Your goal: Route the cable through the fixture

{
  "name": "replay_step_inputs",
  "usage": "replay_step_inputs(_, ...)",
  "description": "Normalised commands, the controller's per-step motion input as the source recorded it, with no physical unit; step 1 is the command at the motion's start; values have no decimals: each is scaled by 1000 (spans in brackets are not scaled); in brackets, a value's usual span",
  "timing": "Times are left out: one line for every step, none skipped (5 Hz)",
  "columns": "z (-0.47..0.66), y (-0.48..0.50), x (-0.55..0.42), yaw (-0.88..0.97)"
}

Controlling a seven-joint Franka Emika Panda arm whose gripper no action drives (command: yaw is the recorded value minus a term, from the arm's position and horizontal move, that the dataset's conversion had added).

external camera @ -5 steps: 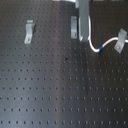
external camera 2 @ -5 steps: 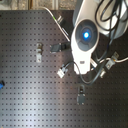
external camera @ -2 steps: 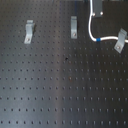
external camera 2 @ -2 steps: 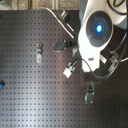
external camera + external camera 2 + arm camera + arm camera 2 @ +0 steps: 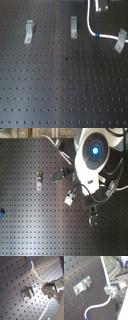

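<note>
While the cable [image 5: 90,26] hangs from the hand [image 5: 51,289], which is clamped on it, its blue band lies beside the right clip [image 5: 120,40]. Lowering it squarely into the middle clip [image 5: 74,26] should thread it cleanly.

no legible text, labels or numbers anywhere

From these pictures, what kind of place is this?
Probably a robotics lab bench: a black perforated breadboard table, small metal clip fixtures bolted to it, and a white cable for a routing test.
</note>
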Motion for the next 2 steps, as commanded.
replay_step_inputs(-150,-284,-201,-583)
replay_step_inputs(216,12,-269,-14)
